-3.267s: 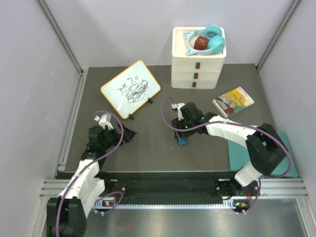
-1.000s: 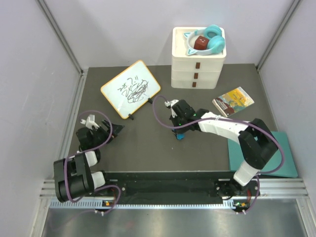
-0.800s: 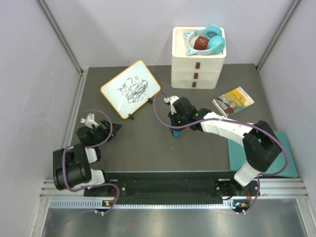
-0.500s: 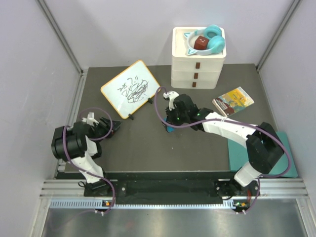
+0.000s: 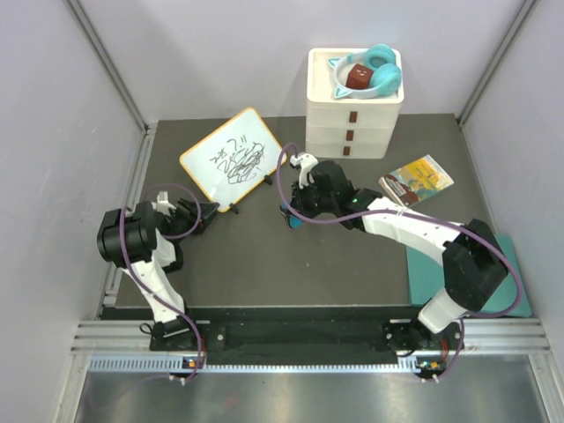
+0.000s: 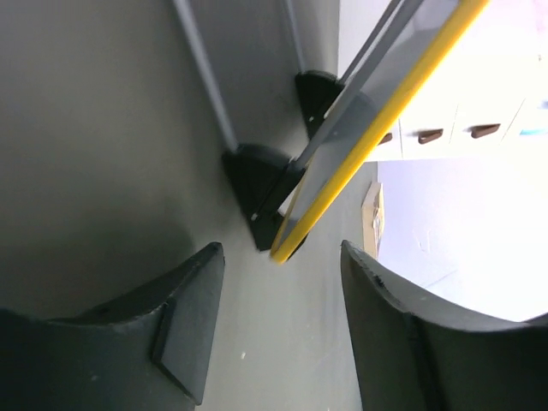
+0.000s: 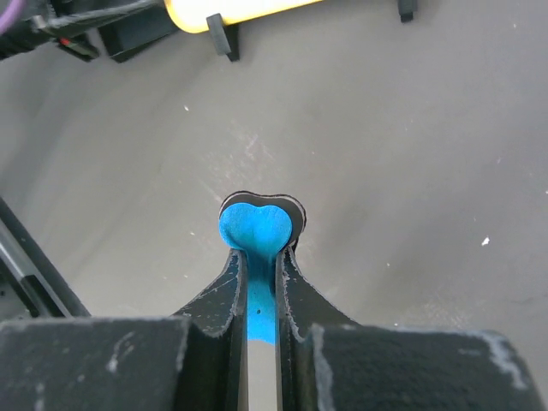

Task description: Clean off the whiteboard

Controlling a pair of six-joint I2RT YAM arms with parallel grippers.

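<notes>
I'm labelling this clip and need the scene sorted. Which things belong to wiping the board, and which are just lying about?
Part of the job:
- scribbled whiteboard
- blue heart-shaped eraser, clamped in the right pincer
- left pincer, open at the board's lower corner

Just lying about:
- white drawer unit
- teal headphones and brown block on top of it
- picture book
- teal sheet

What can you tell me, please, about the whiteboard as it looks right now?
The whiteboard is a small white rectangle with rounded corners and a thin yellow-orange rim. It bears black scribbles in its middle and is not yet erased. It stands tilted back on two black feet on the dark table, left of the white drawers. The open left pincer frames its near corner, apparently without touching. The right pincer, shut on a blue eraser, is beside it, apart.
</notes>
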